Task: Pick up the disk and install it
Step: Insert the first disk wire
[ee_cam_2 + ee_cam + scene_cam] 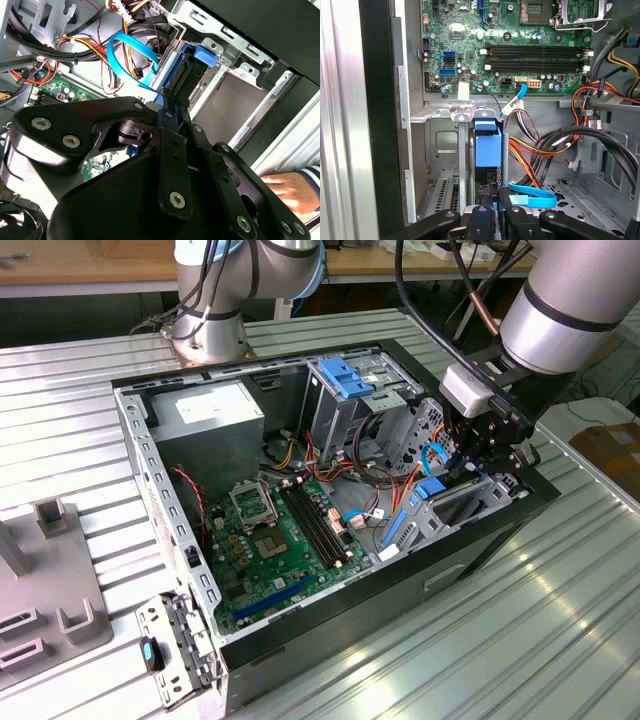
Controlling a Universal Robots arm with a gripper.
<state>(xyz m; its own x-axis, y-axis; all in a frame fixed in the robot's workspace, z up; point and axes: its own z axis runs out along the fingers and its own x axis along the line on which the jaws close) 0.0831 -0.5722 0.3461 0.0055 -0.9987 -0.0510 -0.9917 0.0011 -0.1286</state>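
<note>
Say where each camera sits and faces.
Exterior view: off the arm, looking down into the open computer case; arm and gripper show.
First wrist view: on the wrist, facing past the gripper to the disk and motherboard.
Second wrist view: behind the gripper, facing the disk; a person's hand shows.
Both wrist views share the disk.

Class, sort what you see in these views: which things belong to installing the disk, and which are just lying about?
Belong to the job: the disk, edge-on in the drive bay; the gripper at it.
Just lying about: the motherboard; the power supply; the blue cable; a person's hand.
</note>
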